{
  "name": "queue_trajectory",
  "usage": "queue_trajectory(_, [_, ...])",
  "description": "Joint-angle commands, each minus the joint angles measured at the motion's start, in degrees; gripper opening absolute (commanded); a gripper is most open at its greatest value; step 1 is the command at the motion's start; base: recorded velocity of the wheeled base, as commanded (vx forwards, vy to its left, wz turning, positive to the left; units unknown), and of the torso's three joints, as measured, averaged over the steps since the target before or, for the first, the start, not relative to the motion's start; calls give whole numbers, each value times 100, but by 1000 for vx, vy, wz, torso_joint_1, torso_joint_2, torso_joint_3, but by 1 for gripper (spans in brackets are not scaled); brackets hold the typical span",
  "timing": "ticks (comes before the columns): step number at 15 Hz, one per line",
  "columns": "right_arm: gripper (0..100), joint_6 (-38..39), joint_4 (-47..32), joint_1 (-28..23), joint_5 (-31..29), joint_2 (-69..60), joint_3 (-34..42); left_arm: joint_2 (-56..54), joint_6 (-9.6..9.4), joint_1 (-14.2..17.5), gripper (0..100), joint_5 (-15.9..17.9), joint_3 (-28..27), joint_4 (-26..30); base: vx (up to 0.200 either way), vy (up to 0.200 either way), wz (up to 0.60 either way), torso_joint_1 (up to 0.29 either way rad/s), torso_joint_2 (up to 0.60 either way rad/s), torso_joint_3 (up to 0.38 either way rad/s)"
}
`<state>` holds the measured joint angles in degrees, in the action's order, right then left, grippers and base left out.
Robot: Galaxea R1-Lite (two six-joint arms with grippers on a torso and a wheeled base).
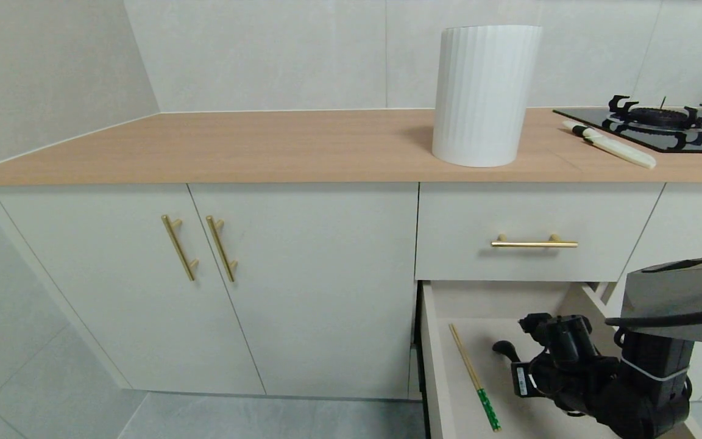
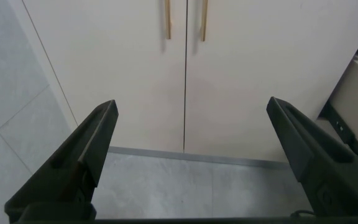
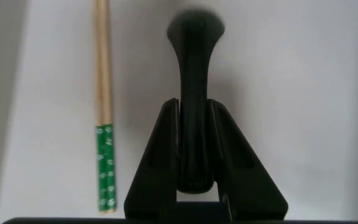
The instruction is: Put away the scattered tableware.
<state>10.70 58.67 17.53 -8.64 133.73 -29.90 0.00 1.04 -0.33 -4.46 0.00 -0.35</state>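
In the open drawer we see the right tool clamped on a black utensil handle, with chopsticks near the drawer's left wall. Left tool spread wide, facing the cabinet doors. Knife on the surface, right end.

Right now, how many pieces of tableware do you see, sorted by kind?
Pair of chopsticks, in the open drawer: 1
Black utensil, held in the right pincer: 1
Knife, on the counter: 1
Total: 3
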Motion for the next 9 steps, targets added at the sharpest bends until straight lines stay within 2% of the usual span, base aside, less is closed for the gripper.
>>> queue_trajectory(1, [0,2,13,-4,-6,232,-33,0,2,-2,100,-2,0,0,0,0,0,0,0,0])
queue_trajectory(4, [0,2,83,-4,-6,224,-24,0,2,-2,100,-2,0,0,0,0,0,0,0,0])
queue_trajectory(5, [100,-7,118,-4,-6,215,-7,0,2,-2,100,-2,0,0,0,0,0,0,0,0])
queue_trajectory(9, [100,11,127,5,-6,-172,169,0,2,-2,100,-2,0,0,0,0,0,0,0,0])
